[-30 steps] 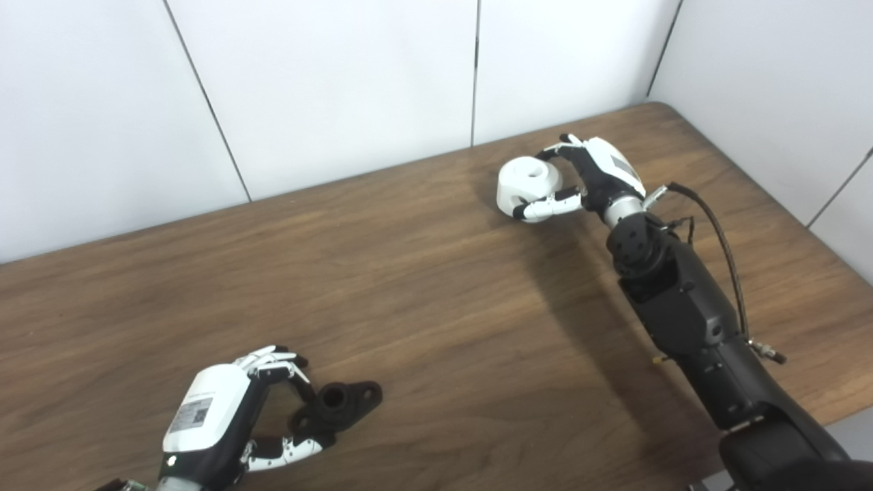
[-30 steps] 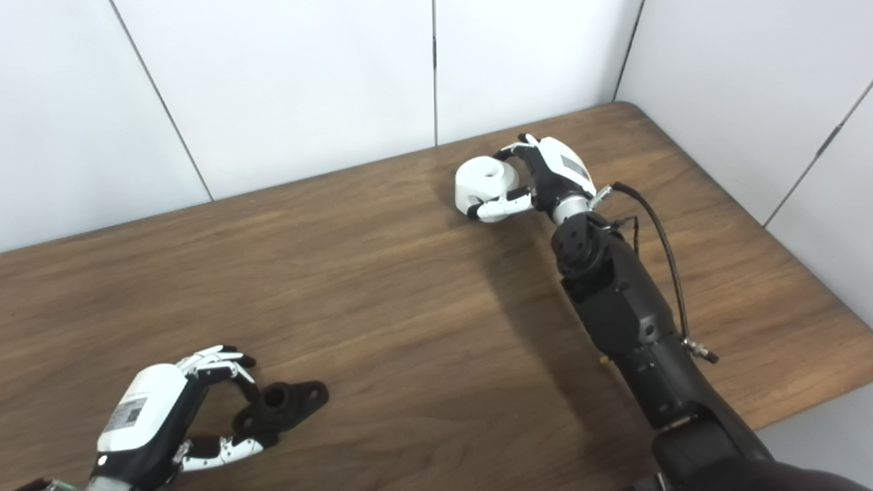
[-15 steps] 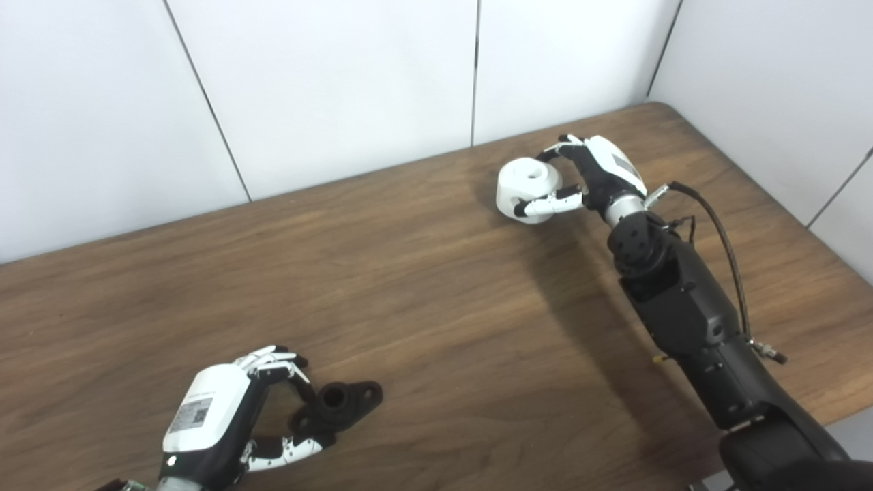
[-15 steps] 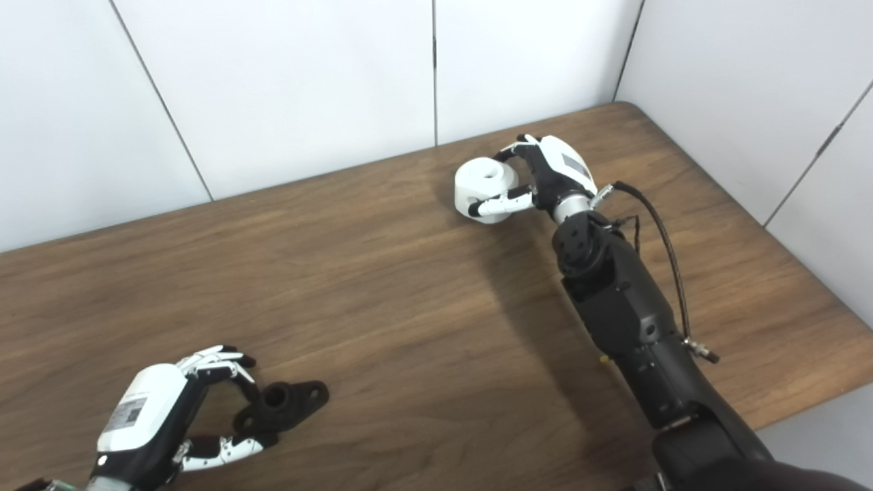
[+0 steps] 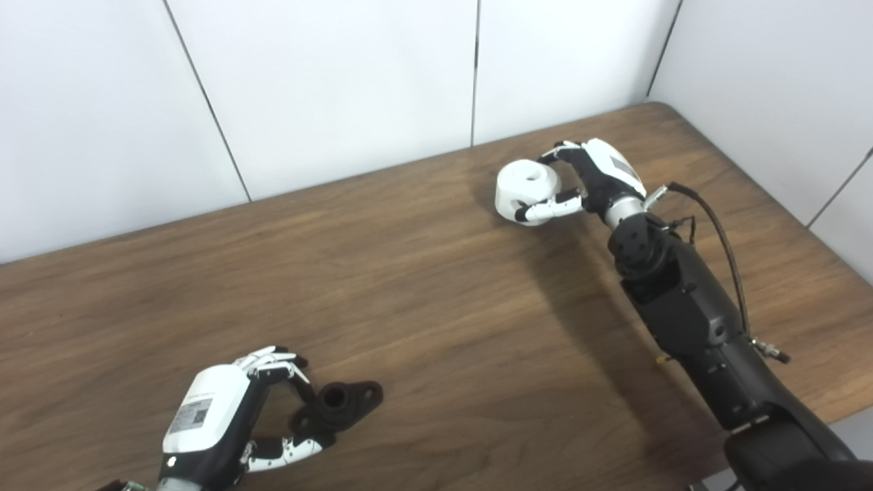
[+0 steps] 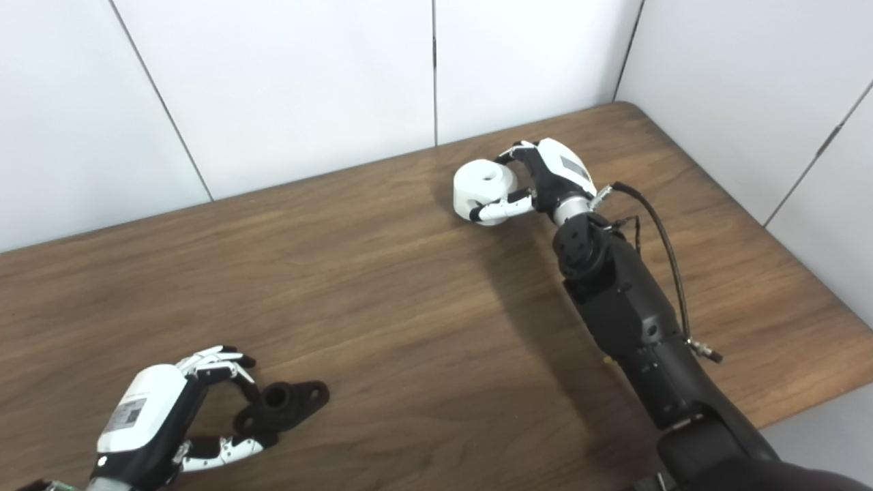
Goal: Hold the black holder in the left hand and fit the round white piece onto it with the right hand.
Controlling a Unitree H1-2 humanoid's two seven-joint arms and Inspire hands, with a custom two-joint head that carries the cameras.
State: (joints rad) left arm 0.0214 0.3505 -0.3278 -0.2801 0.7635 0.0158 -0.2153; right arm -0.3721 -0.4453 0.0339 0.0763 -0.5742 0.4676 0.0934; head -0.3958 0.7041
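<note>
Round white piece [image 5: 524, 187] nudged slightly leftward, right hand [image 5: 592, 179] grasping it — left hand [image 5: 228, 416] unmoved, clasping black holder [image 5: 339, 404] — carry across seemingly beginning.

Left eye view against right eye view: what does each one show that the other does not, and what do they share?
Only the left eye view shows a wider strip of bare table to the left of the left hand. Only the right eye view shows a longer part of the table's near right edge, with grey floor beyond it. Both show the left hand curled around one end of the black holder, which lies on the table, and the right hand shut on the round white piece.
</note>
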